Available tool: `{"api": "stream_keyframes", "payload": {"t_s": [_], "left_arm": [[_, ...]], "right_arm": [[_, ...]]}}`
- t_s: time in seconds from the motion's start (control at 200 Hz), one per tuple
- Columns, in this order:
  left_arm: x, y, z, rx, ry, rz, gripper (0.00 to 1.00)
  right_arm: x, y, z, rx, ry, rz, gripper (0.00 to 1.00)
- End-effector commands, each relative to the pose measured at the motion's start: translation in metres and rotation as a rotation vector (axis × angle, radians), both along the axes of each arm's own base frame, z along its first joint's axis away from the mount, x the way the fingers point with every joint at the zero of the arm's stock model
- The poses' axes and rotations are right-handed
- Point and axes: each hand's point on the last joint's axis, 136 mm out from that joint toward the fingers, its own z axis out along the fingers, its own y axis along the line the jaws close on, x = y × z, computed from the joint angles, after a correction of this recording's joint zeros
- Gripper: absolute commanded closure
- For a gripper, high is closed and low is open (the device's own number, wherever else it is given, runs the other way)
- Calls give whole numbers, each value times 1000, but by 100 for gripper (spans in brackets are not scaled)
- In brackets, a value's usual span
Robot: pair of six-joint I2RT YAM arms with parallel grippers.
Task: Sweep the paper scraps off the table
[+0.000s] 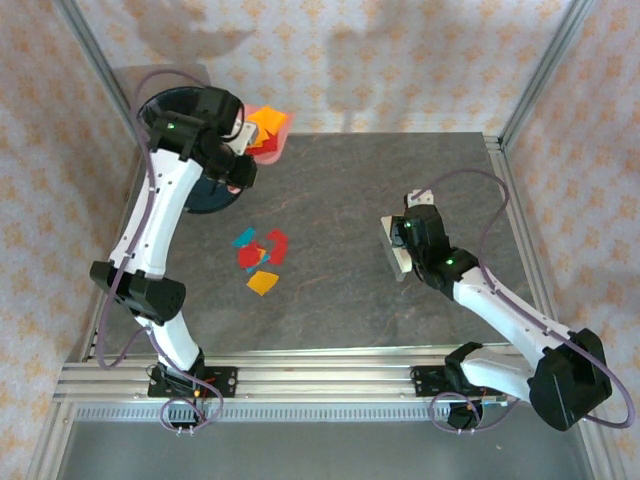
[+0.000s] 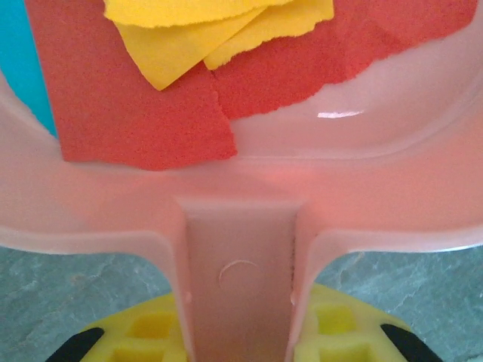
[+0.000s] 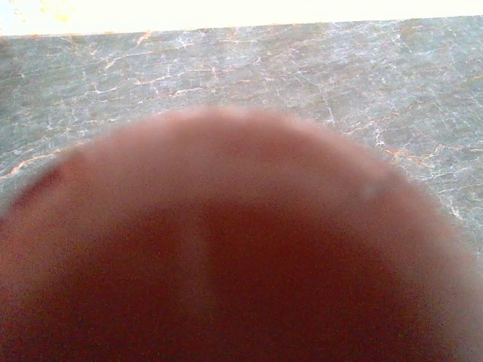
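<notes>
Dustpan [image 2: 377, 188], pink, loaded with paper scraps [image 2: 136, 113]: left tool [image 2: 241, 332] pinching its handle; hold level, tip slowly. Right tool [image 1: 405, 238] clamped on brush [image 1: 397, 268]; loose scraps [image 1: 260, 255] lie on tabletop [image 1: 400, 180].

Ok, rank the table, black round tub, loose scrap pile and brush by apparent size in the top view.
1. table
2. black round tub, partly under the left arm
3. loose scrap pile
4. brush, partly covered; close to the pile, so unsure
</notes>
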Motion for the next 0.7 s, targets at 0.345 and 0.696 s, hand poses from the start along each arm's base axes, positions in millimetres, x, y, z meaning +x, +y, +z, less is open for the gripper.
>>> {"api": "stream_keyframes", "payload": {"t_s": [0.345, 0.696], "left_arm": [[35, 44, 28, -216, -54, 177, 100], [57, 74, 33, -387, -74, 291, 100]], "right_arm": [[1, 1, -2, 21, 15, -9, 100], [2, 4, -9, 30, 42, -5, 100]]}}
